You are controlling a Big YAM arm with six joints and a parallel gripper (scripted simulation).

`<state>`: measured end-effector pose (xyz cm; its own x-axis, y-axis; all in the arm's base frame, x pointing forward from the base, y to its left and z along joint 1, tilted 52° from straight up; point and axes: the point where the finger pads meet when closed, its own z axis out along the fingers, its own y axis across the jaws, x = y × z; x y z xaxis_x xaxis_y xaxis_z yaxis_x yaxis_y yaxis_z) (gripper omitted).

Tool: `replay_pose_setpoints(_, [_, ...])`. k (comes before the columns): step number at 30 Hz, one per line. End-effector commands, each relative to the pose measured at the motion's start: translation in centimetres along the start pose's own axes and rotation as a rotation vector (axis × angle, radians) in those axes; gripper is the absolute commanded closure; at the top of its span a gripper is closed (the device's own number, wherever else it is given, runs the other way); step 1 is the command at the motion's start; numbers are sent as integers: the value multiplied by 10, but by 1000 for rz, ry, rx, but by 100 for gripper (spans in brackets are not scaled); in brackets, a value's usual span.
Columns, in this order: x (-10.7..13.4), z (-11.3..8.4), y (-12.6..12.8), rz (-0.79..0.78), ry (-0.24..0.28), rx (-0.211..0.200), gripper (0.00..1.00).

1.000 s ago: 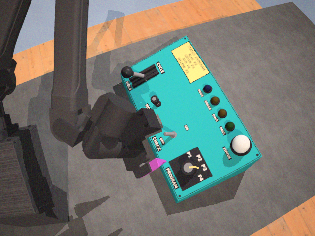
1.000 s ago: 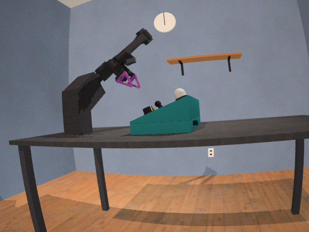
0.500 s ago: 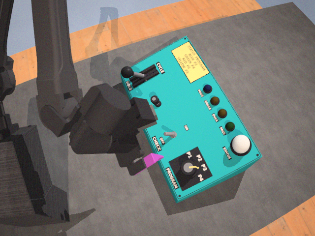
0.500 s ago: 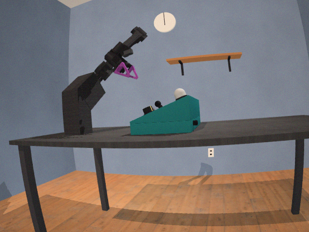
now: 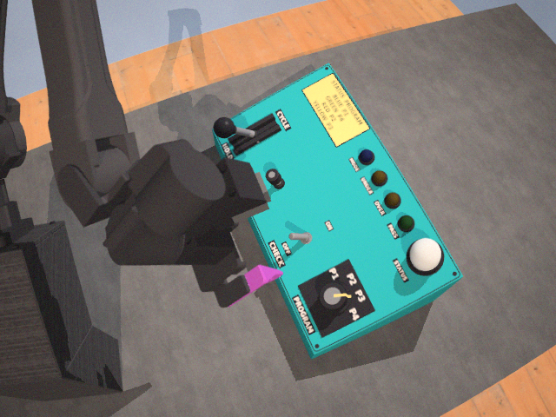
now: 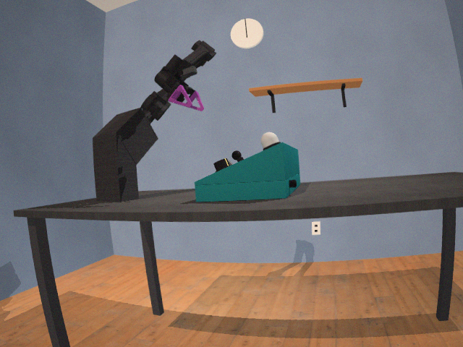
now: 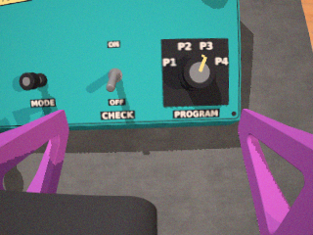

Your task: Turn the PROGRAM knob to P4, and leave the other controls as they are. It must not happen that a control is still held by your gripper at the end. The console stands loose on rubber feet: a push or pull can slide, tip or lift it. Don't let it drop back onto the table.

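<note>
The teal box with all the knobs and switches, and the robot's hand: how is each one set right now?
PROGRAM knob: pointer at P3, not yet P4.
CHECK toggle: leaning toward OFF.
CYCLE/HOLD lever: at the HOLD end.
MODE knob: setting unreadable.
Four lamps: all dark.
STATUS button: white, whether pressed is unclear.
Hand: open, empty, hovering off the console.

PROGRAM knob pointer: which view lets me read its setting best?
The wrist view: it faces the panel squarely, and the PROGRAM knob shows its yellow pointer aimed near P3, short of P4. The top view shows the same knob at a slant with rotated labels. The exterior view shows only its side profile, no labels.
</note>
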<state>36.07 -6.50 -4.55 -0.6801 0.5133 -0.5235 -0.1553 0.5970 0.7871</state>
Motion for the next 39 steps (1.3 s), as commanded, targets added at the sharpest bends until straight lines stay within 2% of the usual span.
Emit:
replay_pose_setpoints(1, [-21,-8,-4,-68,-24,8,0])
replay_pose_setpoints(10, [-24,-1,-3,-86,-6,-1,0])
replay_pose_setpoints(11, [-15,7,-8,-66,22,-2,0])
replay_pose_setpoints(13, [-15,18,-18,-62,66,4,0])
replay_pose_setpoints(15, [-15,35,-33,-61,138,11,0])
replay_pose_setpoints(16, [-15,35,-33,-61,138,11,0])
replay_pose_setpoints(17, [-14,45,-40,-61,182,14,0])
replay_pose_setpoints(18, [-14,45,-40,-61,182,14,0])
replay_pose_setpoints(19, [-13,54,-46,-62,229,15,0])
replay_pose_setpoints(22, [-13,54,-46,-62,229,15,0])
replay_pose_setpoints(24, [-10,72,-56,-66,320,13,0])
replay_pose_setpoints(25, [-10,72,-56,-66,320,13,0])
replay_pose_setpoints(26, [-9,78,-59,-68,359,10,0])
replay_pose_setpoints(27, [-9,78,-59,-68,359,10,0])
replay_pose_setpoints(30, [-6,89,-64,-72,426,3,0])
replay_pose_setpoints(32, [-6,90,-64,-72,432,2,0])
replay_pose_setpoints(34, [-13,78,-74,-55,402,20,0])
replay_pose_setpoints(35, [4,74,-69,-26,417,17,0])
replay_pose_setpoints(39, [1,76,-69,-35,417,15,0])
